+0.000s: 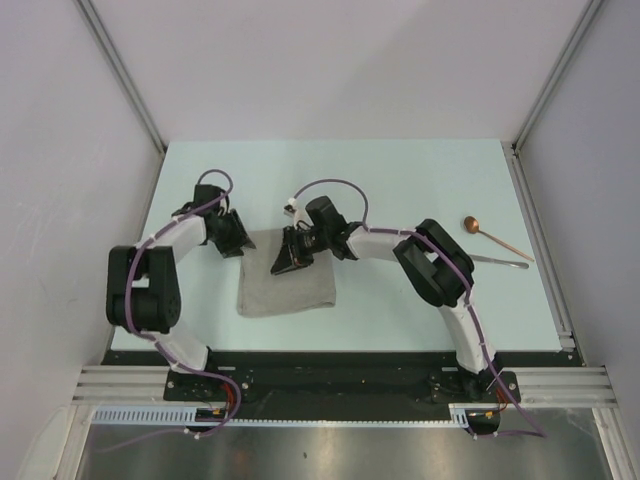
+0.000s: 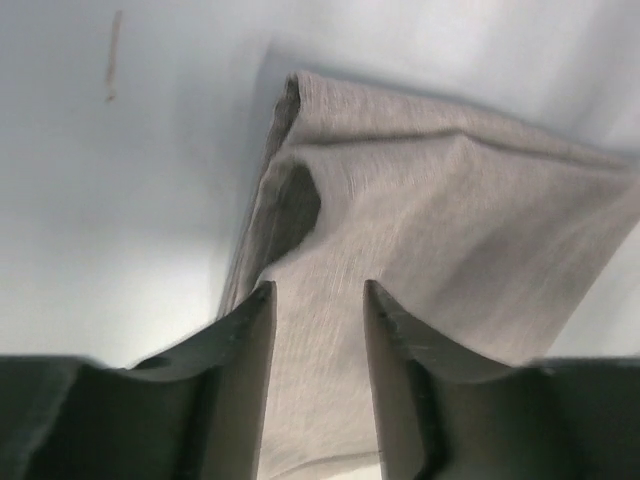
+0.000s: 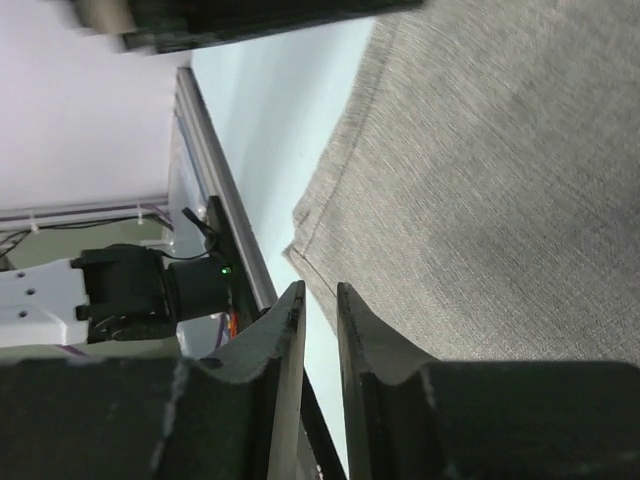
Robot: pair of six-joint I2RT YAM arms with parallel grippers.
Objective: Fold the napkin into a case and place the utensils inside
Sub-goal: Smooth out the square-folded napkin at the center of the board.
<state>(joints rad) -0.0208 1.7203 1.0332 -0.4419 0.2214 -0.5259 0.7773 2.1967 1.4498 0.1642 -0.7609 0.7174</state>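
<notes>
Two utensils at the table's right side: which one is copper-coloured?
The spoon, the one farther from the arm bases, with a small round bowl at one end. The thin silvery piece lies just nearer to them.

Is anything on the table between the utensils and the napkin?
Nothing loose lies on the table between the copper spoon, the silvery utensil and the napkin. Only the right arm reaches across that stretch, above the table.
</notes>
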